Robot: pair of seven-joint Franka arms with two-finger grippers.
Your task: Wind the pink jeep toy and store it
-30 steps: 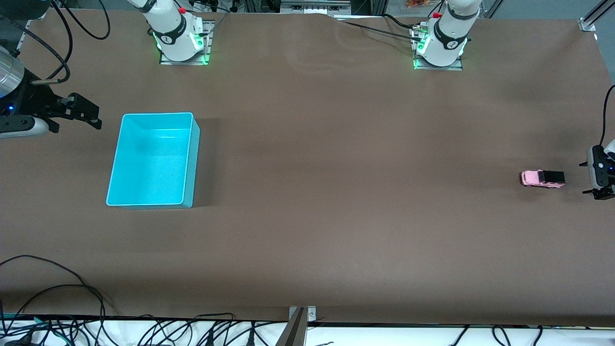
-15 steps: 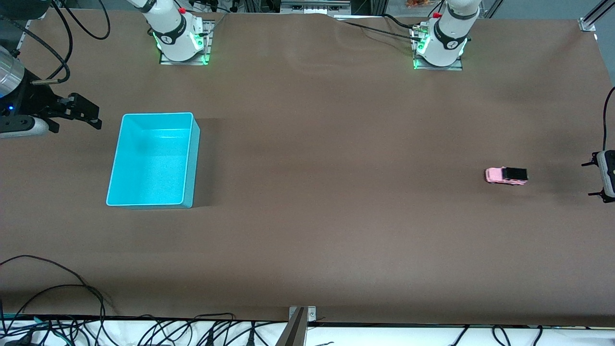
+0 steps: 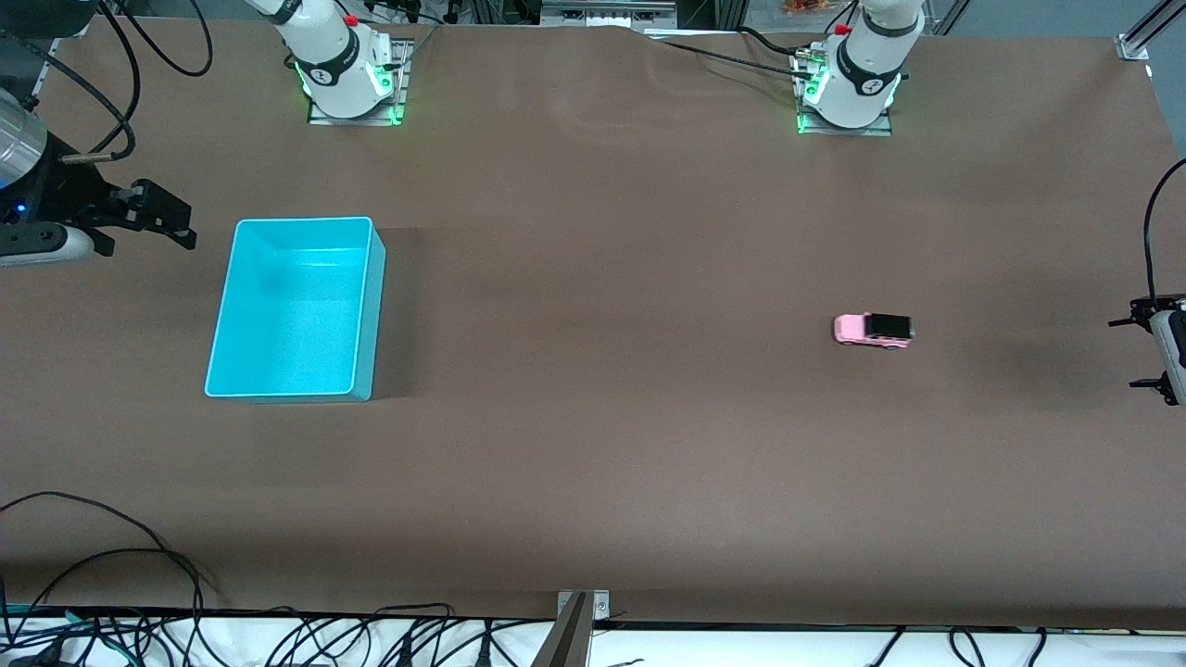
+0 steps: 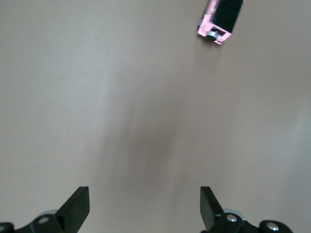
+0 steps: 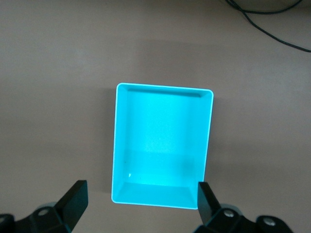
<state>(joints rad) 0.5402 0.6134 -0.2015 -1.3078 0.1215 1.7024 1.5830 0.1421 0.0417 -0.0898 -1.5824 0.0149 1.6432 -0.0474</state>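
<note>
Toy: the little boxy pink jeep toy [image 3: 872,331] with a black roof and dark wheels stands on its wheels on the bench, toward the left arm's end. Nothing touches it.
Toy seen from the left wrist: the pink jeep toy [image 4: 220,20] sits well apart from the two dark fingers [image 4: 77,208].
Bench: a big flat bench [image 3: 611,426] with a brown cover.
Bin: a turquoise plastic box [image 3: 367,306] with nothing in it stands on the bench toward the right arm's end, well apart from the toy.
Left hand: the left hand [image 4: 145,206] is up over the bare bench at the left arm's end. Its fingers are wide apart and hold nothing.
Right hand: the right hand [image 5: 140,201] is up near the turquoise box, at the right arm's end. Its fingers are wide apart and hold nothing.
Wires: black wires [image 3: 102,556] lie along the bench edge nearest the front camera.
</note>
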